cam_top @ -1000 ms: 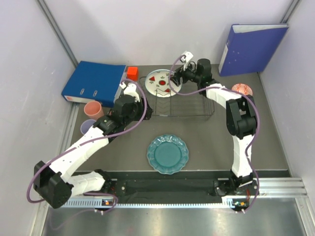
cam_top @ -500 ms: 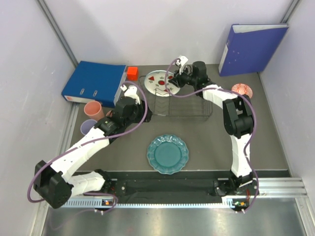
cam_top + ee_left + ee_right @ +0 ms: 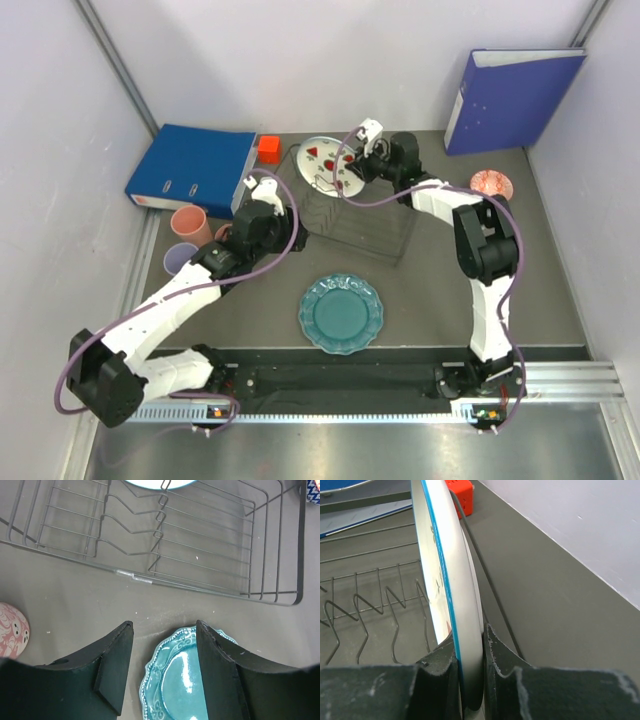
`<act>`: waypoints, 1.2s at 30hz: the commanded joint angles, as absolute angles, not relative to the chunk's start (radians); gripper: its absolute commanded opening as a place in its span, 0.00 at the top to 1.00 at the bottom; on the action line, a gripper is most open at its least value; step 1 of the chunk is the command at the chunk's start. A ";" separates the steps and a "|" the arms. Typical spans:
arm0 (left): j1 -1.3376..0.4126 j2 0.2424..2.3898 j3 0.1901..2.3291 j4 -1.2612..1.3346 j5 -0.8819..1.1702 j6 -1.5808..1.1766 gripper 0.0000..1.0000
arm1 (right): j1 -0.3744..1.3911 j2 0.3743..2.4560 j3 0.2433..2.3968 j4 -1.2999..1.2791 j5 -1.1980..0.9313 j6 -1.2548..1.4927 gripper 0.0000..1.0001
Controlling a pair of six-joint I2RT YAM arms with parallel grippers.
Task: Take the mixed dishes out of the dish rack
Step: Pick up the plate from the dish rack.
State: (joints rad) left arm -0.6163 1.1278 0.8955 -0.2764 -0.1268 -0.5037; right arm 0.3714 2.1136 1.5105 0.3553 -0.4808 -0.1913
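The white plate with red watermelon marks (image 3: 322, 160) stands on edge at the far left end of the dark wire dish rack (image 3: 362, 222). My right gripper (image 3: 352, 162) is shut on its rim. In the right wrist view the plate (image 3: 447, 580) is edge-on between both fingers (image 3: 437, 667). My left gripper (image 3: 268, 192) hangs open by the rack's left end, holding nothing. Its wrist view shows the rack (image 3: 175, 535) and the teal scalloped plate (image 3: 182, 680) beyond the fingers (image 3: 112, 665). The teal plate (image 3: 341, 312) lies flat in front of the rack.
A salmon-pink cup (image 3: 188, 221) and a lavender cup (image 3: 180, 258) stand at the left. The pink patterned bowl (image 3: 492, 183) sits far right. A red cube (image 3: 268, 149) lies beside a flat blue binder (image 3: 192, 168). Another binder (image 3: 515, 98) stands at the back right.
My right gripper has shut on the white plate and turned it slightly. The rack has skewed, its right end swinging toward the near side. The left arm has barely moved.
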 commanded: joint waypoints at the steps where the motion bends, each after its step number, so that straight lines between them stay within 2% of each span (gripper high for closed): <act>1: -0.620 1.091 0.887 -0.222 -0.121 -0.514 0.42 | 0.380 1.993 1.486 0.408 -0.485 -0.179 1.00; 21: -0.621 1.126 0.861 -0.206 -0.109 -0.538 0.44 | 0.380 1.859 1.453 0.517 -0.519 -0.160 1.00; 27: -0.621 1.144 0.859 -0.195 -0.109 -0.543 0.44 | 0.402 1.790 1.393 0.548 -0.434 -0.257 1.00; 32: -0.621 1.158 0.847 -0.181 -0.106 -0.552 0.44 | 0.469 1.758 1.312 0.574 -0.275 -0.446 1.00; 36: -0.623 1.167 0.845 -0.179 -0.103 -0.555 0.44 | 0.492 1.772 1.285 0.598 -0.239 -0.456 1.00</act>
State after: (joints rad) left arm -0.6170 1.1618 0.8528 -0.2375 -0.1154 -0.5446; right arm 0.4641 1.8416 1.2778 0.3908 -0.2958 -0.3874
